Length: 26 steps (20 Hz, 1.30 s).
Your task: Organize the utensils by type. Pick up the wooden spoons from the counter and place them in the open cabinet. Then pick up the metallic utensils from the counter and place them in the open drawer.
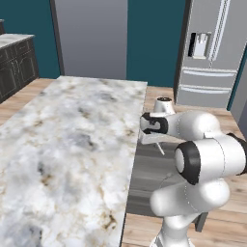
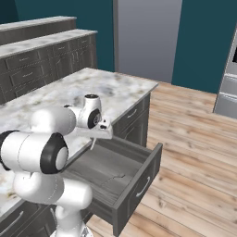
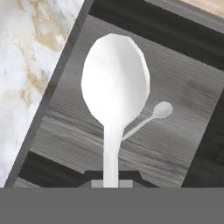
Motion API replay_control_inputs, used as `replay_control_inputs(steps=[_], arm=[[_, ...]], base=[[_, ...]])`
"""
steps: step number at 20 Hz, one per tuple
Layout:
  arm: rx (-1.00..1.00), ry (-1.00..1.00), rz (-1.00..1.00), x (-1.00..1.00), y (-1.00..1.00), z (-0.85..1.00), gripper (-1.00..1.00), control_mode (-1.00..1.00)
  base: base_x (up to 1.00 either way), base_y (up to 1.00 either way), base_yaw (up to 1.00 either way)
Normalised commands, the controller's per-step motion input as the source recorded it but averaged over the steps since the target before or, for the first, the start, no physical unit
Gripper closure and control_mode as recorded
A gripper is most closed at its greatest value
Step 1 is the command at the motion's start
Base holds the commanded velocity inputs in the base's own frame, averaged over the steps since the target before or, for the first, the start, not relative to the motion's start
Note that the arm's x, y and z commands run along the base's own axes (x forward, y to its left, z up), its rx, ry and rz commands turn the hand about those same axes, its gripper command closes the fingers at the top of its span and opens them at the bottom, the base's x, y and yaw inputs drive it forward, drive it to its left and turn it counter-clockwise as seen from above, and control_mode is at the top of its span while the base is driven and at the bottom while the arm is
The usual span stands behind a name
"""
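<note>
Held spoon: nearest the hand camera, we are seeing a silver-white metal spoon [image 3: 114,89] with its bowl pointing away from us and its handle running down into the claw [image 3: 111,180].
Claw: we are reading it as closed tight on the spoon's handle; the spoon is hanging free above the drawer and we are not seeing it touching anything else. In the right base view the claw [image 2: 95,138] is hovering over the inner edge of the open drawer [image 2: 132,185], just beside the worktop [image 1: 67,144].
Drawer contents: we are seeing a second, smaller metal utensil [image 3: 151,117] lying on the grey drawer floor, partly behind the held spoon's neck.
Worktop: we are seeing no utensils on the marble stretch in front of us.
Stage: we are judging this as the metallic part of the task, with the spoon over its target and not yet released.
Risk, edge: we are holding it close to the worktop side, so a release here could be catching the spoon on the drawer's rim or the cabinet front.
Risk, height: letting go from above could be making the spoon bounce or knock the smaller utensil.
Risk, grip: we are pinching a thin handle, so it could be pivoting as the jaws loosen.
</note>
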Motion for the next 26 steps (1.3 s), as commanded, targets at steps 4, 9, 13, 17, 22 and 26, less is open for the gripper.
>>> replay_control_inputs(steps=[4, 9, 13, 17, 22, 26], arm=[[0.0, 0.08, -0.21, 0.01, -0.33, -0.27, 1.0, -1.0], [0.0, 0.01, -0.12, 0.0, -0.14, -0.37, 1.0, -1.0], [0.0, 0.0, -0.16, -0.06, -0.1, -0.34, 1.0, -1.0], [0.0, 0.01, -0.18, -0.09, -0.13, -0.31, 1.0, -1.0], [0.02, 0.02, -0.12, -0.01, -0.17, -0.26, 1.0, -1.0], [0.02, 0.01, -0.08, -0.01, -0.24, -0.25, 1.0, -1.0]], base=[[0.0, 0.0, 0.0], [0.0, 0.0, 0.0], [0.0, 0.0, 0.0], [0.0, 0.0, 0.0], [0.0, 0.0, 0.0], [0.0, 0.0, 0.0]])
